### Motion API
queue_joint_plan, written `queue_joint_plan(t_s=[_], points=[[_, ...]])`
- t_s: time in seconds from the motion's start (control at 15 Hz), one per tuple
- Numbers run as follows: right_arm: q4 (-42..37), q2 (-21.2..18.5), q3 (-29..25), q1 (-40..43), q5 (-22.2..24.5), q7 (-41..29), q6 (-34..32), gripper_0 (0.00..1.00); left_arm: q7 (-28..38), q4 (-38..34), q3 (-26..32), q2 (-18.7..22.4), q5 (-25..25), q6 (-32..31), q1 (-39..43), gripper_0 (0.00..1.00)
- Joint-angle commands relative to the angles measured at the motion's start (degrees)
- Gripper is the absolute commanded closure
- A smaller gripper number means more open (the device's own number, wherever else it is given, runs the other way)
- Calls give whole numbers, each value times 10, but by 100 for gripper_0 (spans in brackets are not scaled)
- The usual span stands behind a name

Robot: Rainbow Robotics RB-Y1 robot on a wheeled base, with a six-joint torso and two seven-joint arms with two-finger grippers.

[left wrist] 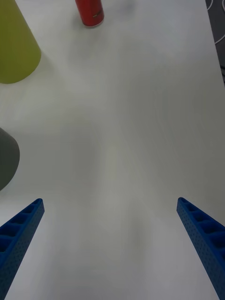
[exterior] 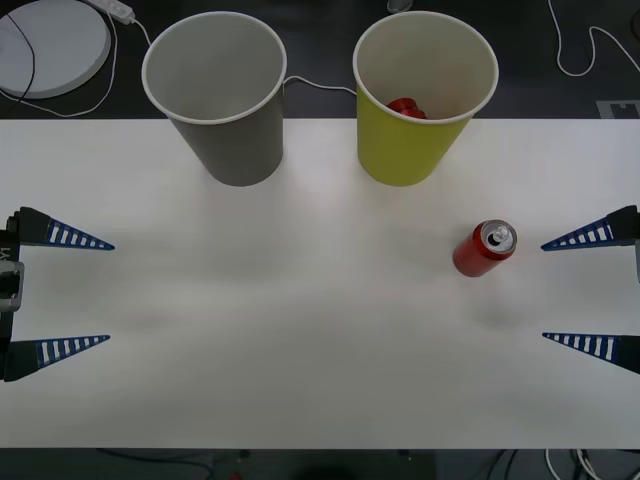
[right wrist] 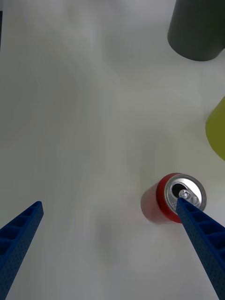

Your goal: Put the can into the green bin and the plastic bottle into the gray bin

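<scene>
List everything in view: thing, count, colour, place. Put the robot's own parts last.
can: one, red with silver top, upright on the table's right side, in front of the green bin.
green bin: one, yellow-green, back right of the table, something red inside.
gray bin: one, gray, back left, beside the green bin.
table: one, white.
round disc: one, white, behind the table, far left.
cables: white, on the dark floor behind.
left gripper: blue fingers, open, left edge.
right gripper: blue fingers, open, right edge near the can.

A white table (exterior: 300,330) fronts a dark floor (exterior: 320,60) strewn with white cables (exterior: 590,50).
</scene>
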Motion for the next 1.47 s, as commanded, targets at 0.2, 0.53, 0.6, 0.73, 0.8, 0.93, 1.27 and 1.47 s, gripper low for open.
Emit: queue_joint_plan(t_s=[0.2, 0.53, 0.6, 0.73, 0.8, 0.93, 1.27, 1.47], points=[[0, 0, 0, 0, 0, 0, 0, 0, 0, 0, 0, 0, 0, 0, 0, 0], [3, 8, -6, -8, -33, 15, 11, 0, 0, 0, 0, 0, 0, 0, 0, 0], [12, 8, -6, -6, -42, 17, 13, 0, 0, 0, 0, 0, 0, 0, 0, 0], [21, 8, -6, 9, -56, 21, 32, 0, 0, 0, 0, 0, 0, 0, 0, 0], [20, 4, -6, 23, -64, 23, 51, 0, 0, 0, 0, 0, 0, 0, 0, 0], [14, -6, -6, 58, -80, 27, 103, 0, 0, 0, 0, 0, 0, 0, 0, 0], [6, -7, -2, 125, -113, 39, 192, 0, 0, 0, 0, 0, 0, 0, 0, 0], [4, -10, 27, 153, -145, 54, 254, 0, 0, 0, 0, 0, 0, 0, 0, 0]])
